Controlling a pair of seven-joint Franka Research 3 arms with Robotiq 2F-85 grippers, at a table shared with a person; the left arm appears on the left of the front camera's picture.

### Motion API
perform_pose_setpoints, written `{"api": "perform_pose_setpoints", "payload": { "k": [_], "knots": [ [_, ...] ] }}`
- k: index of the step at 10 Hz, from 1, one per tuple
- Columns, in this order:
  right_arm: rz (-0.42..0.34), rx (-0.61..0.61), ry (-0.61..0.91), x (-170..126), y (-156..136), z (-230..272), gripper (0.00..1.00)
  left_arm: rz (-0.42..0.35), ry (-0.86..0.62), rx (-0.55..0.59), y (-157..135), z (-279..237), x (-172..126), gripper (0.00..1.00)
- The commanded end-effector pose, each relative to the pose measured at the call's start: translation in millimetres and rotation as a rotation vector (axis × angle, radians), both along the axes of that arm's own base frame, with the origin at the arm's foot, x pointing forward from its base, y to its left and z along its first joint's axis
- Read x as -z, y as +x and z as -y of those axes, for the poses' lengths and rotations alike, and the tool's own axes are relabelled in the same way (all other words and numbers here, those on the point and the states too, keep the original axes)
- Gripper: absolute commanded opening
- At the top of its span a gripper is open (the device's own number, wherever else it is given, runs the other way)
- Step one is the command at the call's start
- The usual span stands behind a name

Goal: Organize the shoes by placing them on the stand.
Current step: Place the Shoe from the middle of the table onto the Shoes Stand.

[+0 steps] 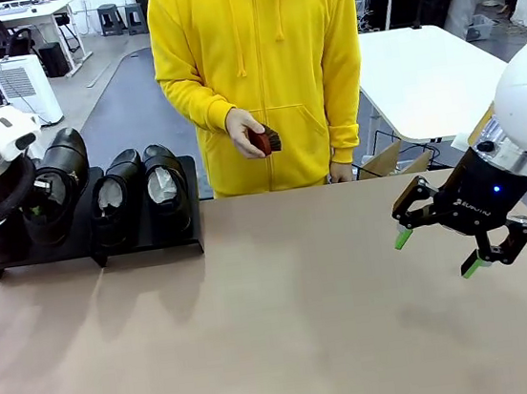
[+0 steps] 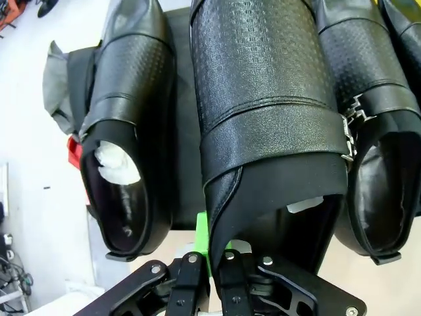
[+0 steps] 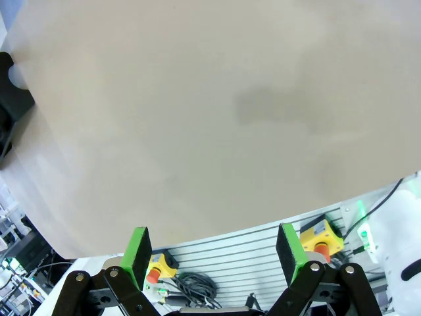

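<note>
Four shoes (image 2: 270, 99), left end effector (image 2: 214, 253) gripping one

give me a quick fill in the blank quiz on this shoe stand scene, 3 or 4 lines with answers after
1. The left gripper is shut on the heel rim of a ____.
2. The right gripper hangs over the bare table with its jaws ____.
3. The person's hand holds a small reddish-brown ____.
4. The stand sits at the robot's ____ side of the table.

Missing words: shoe; open; brush; left
</note>
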State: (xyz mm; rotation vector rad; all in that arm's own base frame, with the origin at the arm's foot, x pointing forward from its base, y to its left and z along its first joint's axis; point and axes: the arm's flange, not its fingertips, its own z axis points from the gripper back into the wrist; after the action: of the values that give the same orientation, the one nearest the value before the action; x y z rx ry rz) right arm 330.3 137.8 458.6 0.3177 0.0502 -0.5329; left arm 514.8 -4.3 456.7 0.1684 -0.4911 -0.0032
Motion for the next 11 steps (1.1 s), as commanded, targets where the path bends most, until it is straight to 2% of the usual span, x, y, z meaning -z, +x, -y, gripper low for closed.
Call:
{"api": "perform_pose_setpoints", "payload": {
  "k": [1, 11],
  "knots": [
    [0.003, -0.015, -0.002, -3, 2, 2, 1.0, 0.027, 0.015, -0.016, 10, 5, 1, 0.0],
    [0.003, -0.015, -0.002, -3, 2, 2, 1.0, -0.001, 0.012, -0.05, 35, 1, 30, 0.0]
  ]
}}
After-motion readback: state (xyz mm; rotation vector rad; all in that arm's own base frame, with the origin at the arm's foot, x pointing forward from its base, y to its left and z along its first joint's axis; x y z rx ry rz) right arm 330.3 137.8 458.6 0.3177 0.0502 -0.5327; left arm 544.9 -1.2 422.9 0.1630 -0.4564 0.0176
